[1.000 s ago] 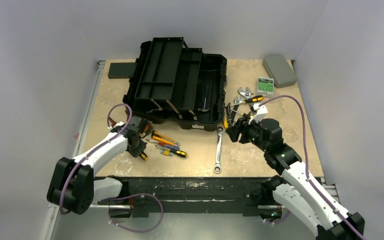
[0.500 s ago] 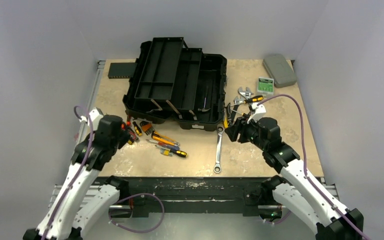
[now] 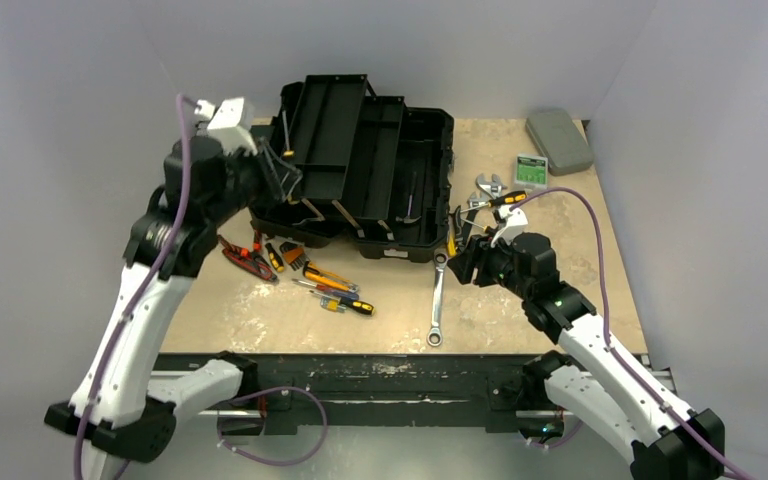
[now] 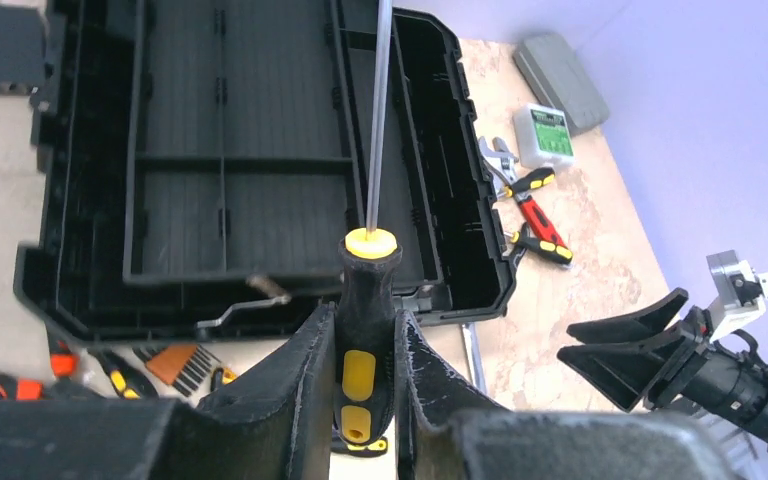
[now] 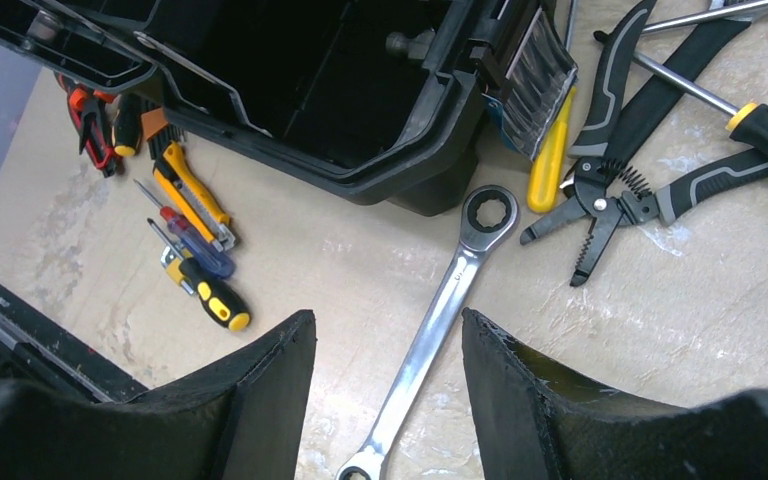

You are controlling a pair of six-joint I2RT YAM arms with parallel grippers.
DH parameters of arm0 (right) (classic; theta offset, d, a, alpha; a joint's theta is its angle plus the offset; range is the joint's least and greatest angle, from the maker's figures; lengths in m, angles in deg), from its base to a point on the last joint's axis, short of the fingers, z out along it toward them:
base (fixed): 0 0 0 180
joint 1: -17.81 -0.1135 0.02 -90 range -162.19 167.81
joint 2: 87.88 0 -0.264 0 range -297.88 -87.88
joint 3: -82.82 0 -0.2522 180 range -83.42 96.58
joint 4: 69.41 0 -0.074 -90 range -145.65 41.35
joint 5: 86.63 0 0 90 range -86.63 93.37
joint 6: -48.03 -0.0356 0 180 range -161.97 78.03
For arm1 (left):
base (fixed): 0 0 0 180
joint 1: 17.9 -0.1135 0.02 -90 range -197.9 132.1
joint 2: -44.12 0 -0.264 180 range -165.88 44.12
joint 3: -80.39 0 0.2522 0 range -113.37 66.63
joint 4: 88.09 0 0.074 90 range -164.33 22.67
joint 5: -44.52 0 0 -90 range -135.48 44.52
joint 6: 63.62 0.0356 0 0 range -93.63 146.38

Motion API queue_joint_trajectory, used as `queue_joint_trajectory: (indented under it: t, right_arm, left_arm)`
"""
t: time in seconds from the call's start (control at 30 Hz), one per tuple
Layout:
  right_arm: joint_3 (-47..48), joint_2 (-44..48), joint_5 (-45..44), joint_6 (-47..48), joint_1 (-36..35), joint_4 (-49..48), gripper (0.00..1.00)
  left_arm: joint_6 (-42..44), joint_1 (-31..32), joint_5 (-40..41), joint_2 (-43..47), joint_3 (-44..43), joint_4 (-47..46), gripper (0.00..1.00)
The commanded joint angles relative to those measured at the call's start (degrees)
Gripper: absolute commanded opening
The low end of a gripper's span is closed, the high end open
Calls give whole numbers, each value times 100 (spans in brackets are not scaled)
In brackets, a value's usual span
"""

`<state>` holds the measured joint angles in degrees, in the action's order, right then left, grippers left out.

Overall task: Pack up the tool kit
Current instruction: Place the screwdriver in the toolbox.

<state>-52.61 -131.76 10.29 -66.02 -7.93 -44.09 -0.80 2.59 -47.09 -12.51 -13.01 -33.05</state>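
- Left gripper (image 4: 364, 330) pinches a screwdriver (image 4: 370, 245) at the 9 o'clock edge of the toolbox (image 3: 444, 160) — open, at the table's (image 3: 520, 310) 12 o'clock.
- Right gripper (image 5: 388, 325) is spread over the wrench (image 5: 438, 315).
- Many tools (image 3: 335, 290) lie outside — lots left.
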Motion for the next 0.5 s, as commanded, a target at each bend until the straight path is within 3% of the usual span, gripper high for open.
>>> queue_joint_trajectory:
  t: [0.0,0.27,0.47]
  right_arm:
    - [173,49,77,16,-10,-177,54]
    - [422,6,262,75,-4,16,54]
    - [323,233,280,-5,-10,154,54]
  left_arm:
    - [919,-151,-816,-1102,-1042,-23,0]
    - [2050,-145,-1102,-2822,-2620,-227,0]
    - [2526,-198,-946,-4583,-4911,1040,0]
